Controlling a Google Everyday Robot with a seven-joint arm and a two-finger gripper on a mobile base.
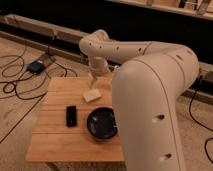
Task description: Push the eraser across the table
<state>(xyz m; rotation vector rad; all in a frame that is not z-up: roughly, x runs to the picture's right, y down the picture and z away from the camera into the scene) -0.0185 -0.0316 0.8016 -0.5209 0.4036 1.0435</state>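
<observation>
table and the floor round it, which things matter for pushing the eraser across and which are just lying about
Part of the job:
- small flat black rectangular eraser, left of the table's middle
- square light-wood planked table
- gripper, over the table's far side, beyond the beige block

Just lying about:
- round black bowl
- pale beige block
- dark cables and small dark box on the floor

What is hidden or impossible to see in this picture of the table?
Camera view: the arm hides the right side of the table and the right rim of the bowl.
Camera view: the gripper, above the table's far edge near the beige block, is too small to tell its state.
Camera view: the eraser is too dark to show surface detail.
</observation>
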